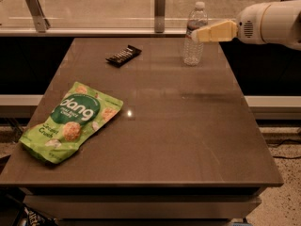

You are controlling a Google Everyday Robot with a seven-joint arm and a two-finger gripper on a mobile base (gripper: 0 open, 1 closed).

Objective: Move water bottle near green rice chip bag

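Nearest, at the left of the brown rectangular tabletop (178, 126), a bright green crinkly snack pouch (70, 121) lies flat. White "dang" lettering sits on its dark green circle; the smaller print is not legible. Farther back lies a small black wrapped bar (123, 55), its pale print unreadable. At the far right edge a clear ribbed plastic bottle (193, 53) with a white cap stands upright, well apart from the pouch. The yellowish tool (197, 35) meets its upper part from the right; the tool's state cannot be told.
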